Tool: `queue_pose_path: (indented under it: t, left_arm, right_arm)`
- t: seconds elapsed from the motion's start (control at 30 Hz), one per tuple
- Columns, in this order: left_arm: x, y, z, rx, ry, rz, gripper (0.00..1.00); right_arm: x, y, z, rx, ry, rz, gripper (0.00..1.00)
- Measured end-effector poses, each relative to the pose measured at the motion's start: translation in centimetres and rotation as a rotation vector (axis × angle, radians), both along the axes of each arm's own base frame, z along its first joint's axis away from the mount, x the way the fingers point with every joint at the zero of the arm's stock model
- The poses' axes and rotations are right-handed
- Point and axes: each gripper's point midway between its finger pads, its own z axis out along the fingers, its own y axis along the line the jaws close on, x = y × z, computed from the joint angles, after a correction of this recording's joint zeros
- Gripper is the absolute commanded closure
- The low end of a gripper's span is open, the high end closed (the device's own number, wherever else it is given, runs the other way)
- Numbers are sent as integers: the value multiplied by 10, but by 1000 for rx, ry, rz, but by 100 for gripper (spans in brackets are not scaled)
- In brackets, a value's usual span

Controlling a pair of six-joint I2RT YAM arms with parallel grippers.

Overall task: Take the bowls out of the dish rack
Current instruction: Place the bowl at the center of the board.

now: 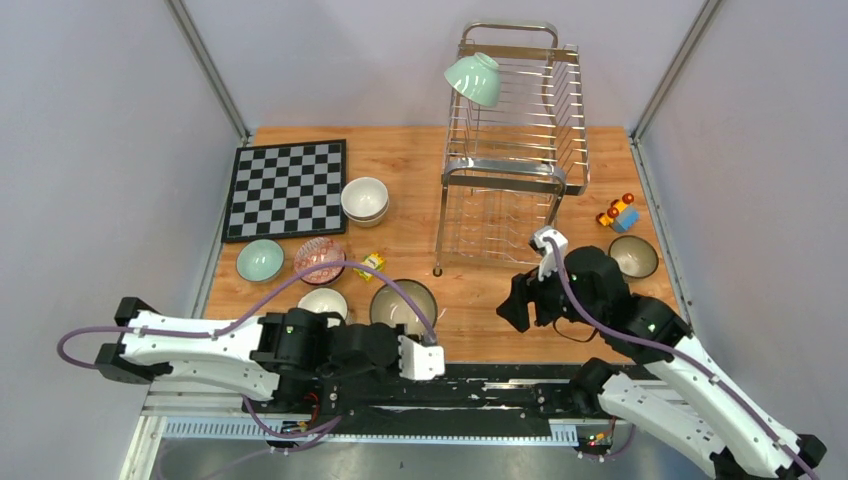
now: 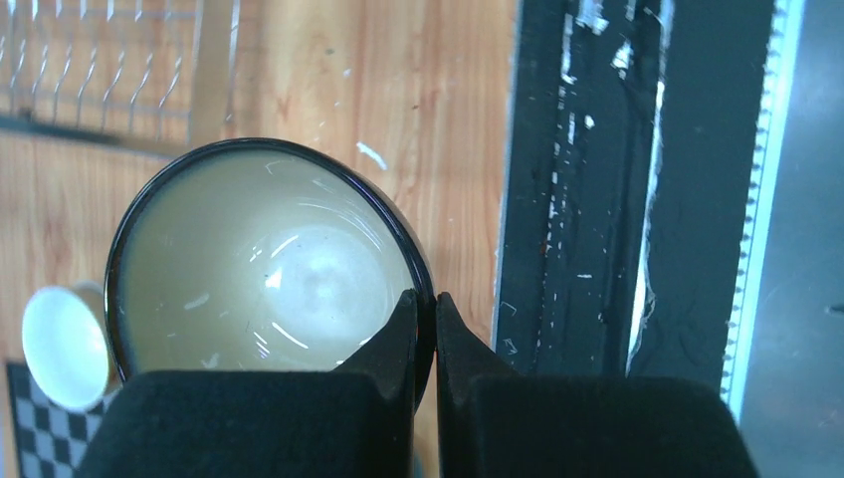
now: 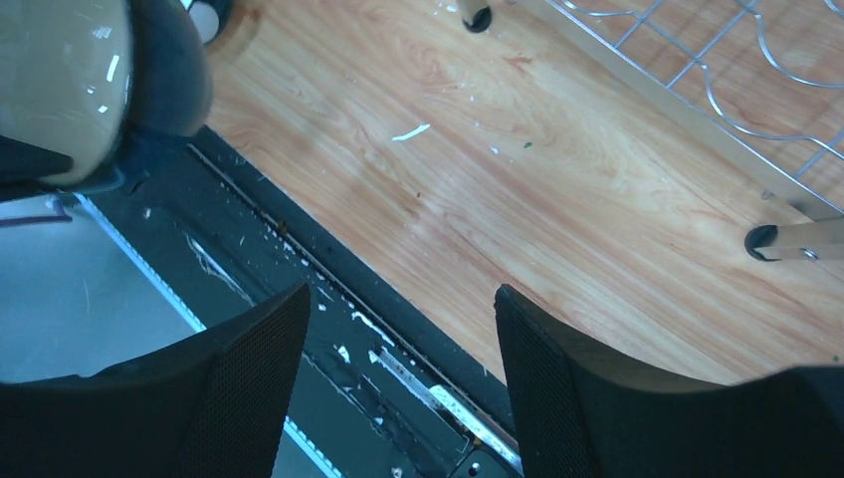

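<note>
The left gripper [image 2: 425, 301] is clamped tight on the rim of the dark-rimmed bowl [image 2: 269, 264], one finger inside the rim and one outside. The bowl spreads out to the left of the fingertips in the wrist view. It's lifted off the table [image 3: 518, 169]. A small white bowl [image 2: 62, 344] sits just past it.

The right gripper [image 3: 400, 299] is spread wide with nothing between the fingers, just the table's near edge under them. The dish rack [image 1: 515, 140] stands just ahead of those fingers, its feet ahead and to the right.

One mint green bowl [image 1: 473, 78] sits tilted on the rack's top tier, well away from both grippers. Out beyond the left fingers on the table: stacked cream bowls [image 1: 365, 198], a second mint bowl [image 1: 260, 260] and a red-patterned bowl [image 1: 320, 260].
</note>
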Motion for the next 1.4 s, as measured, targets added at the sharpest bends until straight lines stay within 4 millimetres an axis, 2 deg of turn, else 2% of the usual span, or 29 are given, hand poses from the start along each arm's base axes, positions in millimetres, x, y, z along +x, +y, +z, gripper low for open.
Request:
queue_pose_path:
  t: [0.3,0.4,0.57,0.67,0.93,1.2,1.4]
  left_arm:
    - [-28,-20,-61,238,-94,-329,100]
    - [-33,-20,-71,272,-127,-414,100]
    - [-42,-27,-75,255,-146,-512,100]
    - [-46,-30,-76,248,-142,-544,100]
    - [-64,-45,-82,209,-80,-606,100]
    - [-74,-53,-84,181,-33,-618,100]
    - [-77,-59,-80,146,-17,-614,100]
  right_arm:
    - [-8,6,-21,-138,107,118,30]
    - [-11,9,-23,-159,129,147,30]
    - [-15,25,-8,-145,132,219,31]
    - [-20,36,-7,-159,139,266,31]
    - [-41,57,-32,-294,153,353,35]
    - [-37,66,-41,-339,129,309,41]
    - [-42,79,-54,-368,155,322,52]
